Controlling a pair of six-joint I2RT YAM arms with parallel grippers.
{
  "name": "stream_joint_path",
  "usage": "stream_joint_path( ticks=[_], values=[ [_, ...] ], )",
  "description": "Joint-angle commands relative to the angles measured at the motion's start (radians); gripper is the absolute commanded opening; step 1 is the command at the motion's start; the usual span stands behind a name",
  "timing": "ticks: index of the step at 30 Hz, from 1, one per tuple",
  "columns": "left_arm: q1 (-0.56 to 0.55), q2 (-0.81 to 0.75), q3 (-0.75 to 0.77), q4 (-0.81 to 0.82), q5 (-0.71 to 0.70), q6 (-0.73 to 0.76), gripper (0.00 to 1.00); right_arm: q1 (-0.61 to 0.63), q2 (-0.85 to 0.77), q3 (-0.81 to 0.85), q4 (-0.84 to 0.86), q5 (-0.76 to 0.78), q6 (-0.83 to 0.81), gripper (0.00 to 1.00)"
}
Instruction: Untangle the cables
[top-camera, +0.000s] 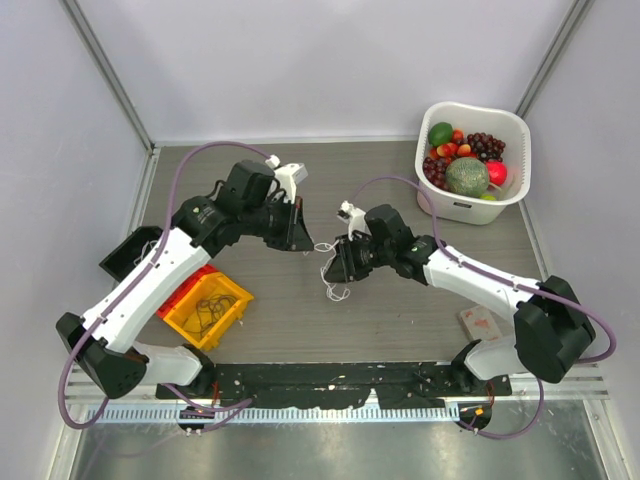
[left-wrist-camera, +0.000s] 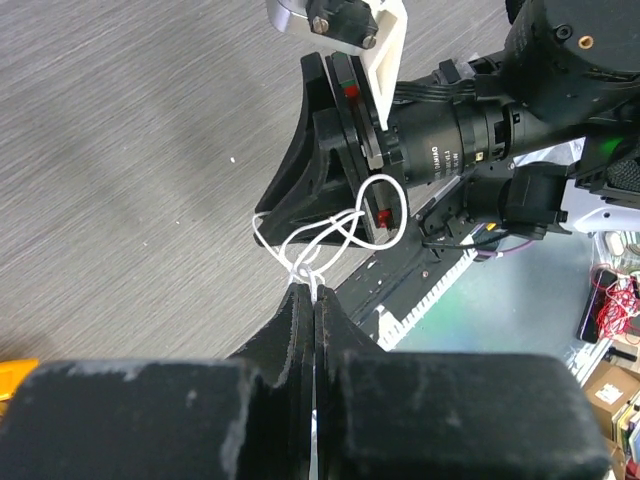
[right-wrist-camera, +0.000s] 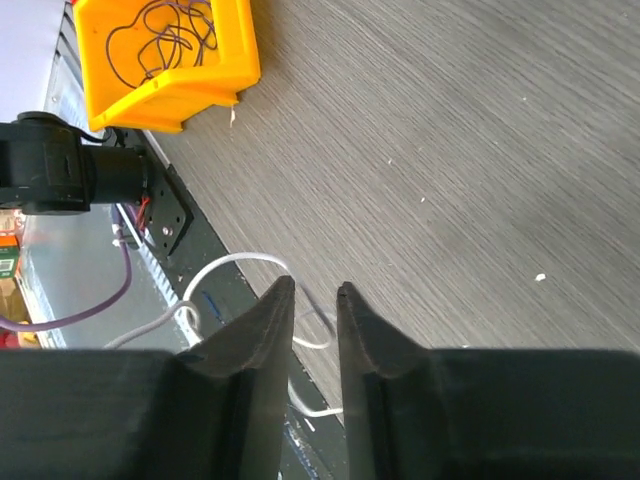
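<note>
A thin white cable (top-camera: 327, 250) hangs in small loops between my two grippers above the table's middle, with a tail dangling lower (top-camera: 337, 292). My left gripper (top-camera: 306, 240) is shut on it; in the left wrist view the closed tips (left-wrist-camera: 306, 293) pinch the cable where its loops (left-wrist-camera: 340, 225) begin. My right gripper (top-camera: 336, 270) faces the left one. In the right wrist view its jaws (right-wrist-camera: 315, 288) stand slightly apart, and the white cable (right-wrist-camera: 236, 260) loops past the left finger and runs between them without being pinched. No red or blue cable is in my grippers.
A yellow bin (top-camera: 228, 288) holding thin dark wires sits at the front left, also in the right wrist view (right-wrist-camera: 190, 95). A red bin (top-camera: 178, 292) and a black tray (top-camera: 125, 255) are beside it. A white basket (top-camera: 510, 130) of fruit stands back right. A small card (top-camera: 481, 322) lies front right.
</note>
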Motion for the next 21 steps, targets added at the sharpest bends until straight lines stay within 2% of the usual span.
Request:
stream_joint_path(
  ticks=[1, 2, 3, 4, 6, 8, 10, 11, 14, 17, 21],
  values=[
    [0.005, -0.042, 0.020, 0.034, 0.000, -0.005, 0.00, 0.002, -0.020, 0.003, 0.059, 0.112, 0.035, 0.15],
    [0.005, -0.048, 0.020, 0.028, -0.020, -0.008, 0.00, -0.001, -0.028, 0.017, 0.022, 0.162, 0.050, 0.07],
    [0.004, -0.055, 0.022, 0.016, -0.067, -0.014, 0.00, -0.004, -0.033, 0.024, 0.001, 0.284, 0.065, 0.01],
    [0.005, -0.067, 0.022, -0.001, -0.140, -0.028, 0.00, -0.011, -0.040, 0.035, -0.050, 0.345, 0.099, 0.01],
    [0.004, -0.111, 0.022, -0.043, -0.358, -0.069, 0.00, -0.028, -0.056, 0.058, -0.146, 0.677, 0.166, 0.01],
    [0.004, -0.166, 0.023, -0.084, -0.579, -0.111, 0.00, -0.071, -0.065, 0.095, -0.290, 0.882, 0.246, 0.01],
    [0.004, -0.228, 0.029, -0.107, -0.787, -0.126, 0.00, -0.140, -0.059, 0.129, -0.436, 1.000, 0.303, 0.01],
    [0.005, -0.261, 0.031, -0.113, -0.869, -0.126, 0.00, -0.163, -0.056, 0.135, -0.507, 1.024, 0.318, 0.01],
    [0.004, -0.341, 0.035, -0.124, -1.065, -0.122, 0.00, -0.281, -0.071, 0.127, -0.572, 1.079, 0.317, 0.01],
    [0.005, -0.407, 0.045, -0.118, -1.176, -0.103, 0.00, -0.337, -0.117, 0.100, -0.592, 1.115, 0.314, 0.01],
    [0.005, -0.443, 0.063, -0.107, -1.253, -0.080, 0.00, -0.357, -0.158, 0.069, -0.601, 1.107, 0.331, 0.01]
  ],
)
